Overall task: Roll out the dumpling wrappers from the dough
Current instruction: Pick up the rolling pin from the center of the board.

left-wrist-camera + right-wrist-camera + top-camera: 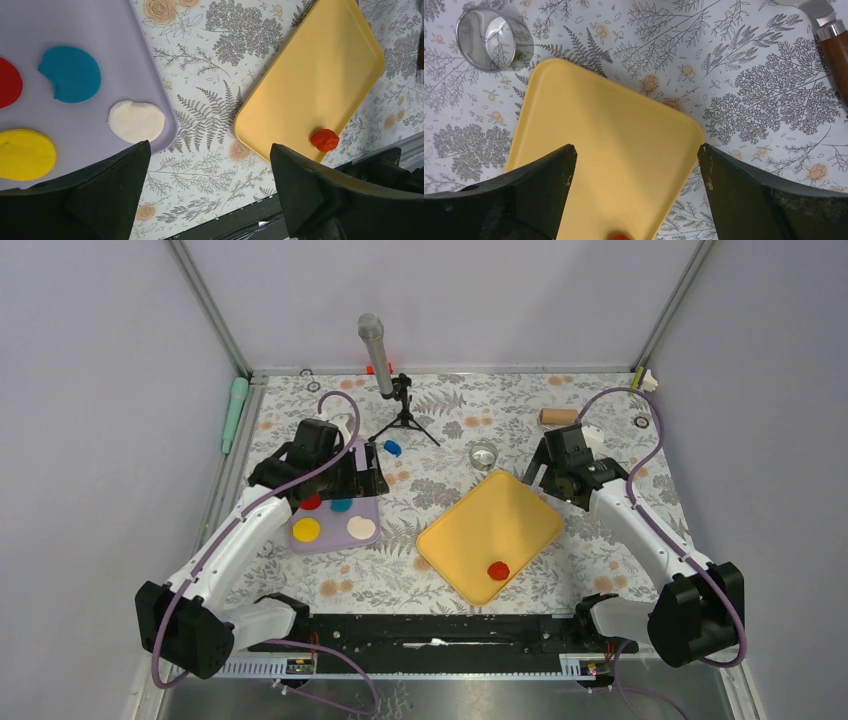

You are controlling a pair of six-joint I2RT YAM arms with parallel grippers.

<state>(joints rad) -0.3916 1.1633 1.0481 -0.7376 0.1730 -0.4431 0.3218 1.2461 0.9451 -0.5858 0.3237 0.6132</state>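
Left gripper (pixel 209 150) and right gripper (pixel 636 150) are seen wide open, empty; red dough lump (pixel 325 140) is seen lower right in left wrist view, on yellow tray (pixel 310 75), judged soft, light, deformable, best pinched gently across its sides.

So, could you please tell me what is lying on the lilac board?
Four flat clay discs lie on the lilac board: red, teal, cream and yellow. From above, the left arm covers the board's far end.

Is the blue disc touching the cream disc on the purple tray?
Apart. Left wrist view shows bare purple tray between blue disc and cream disc.
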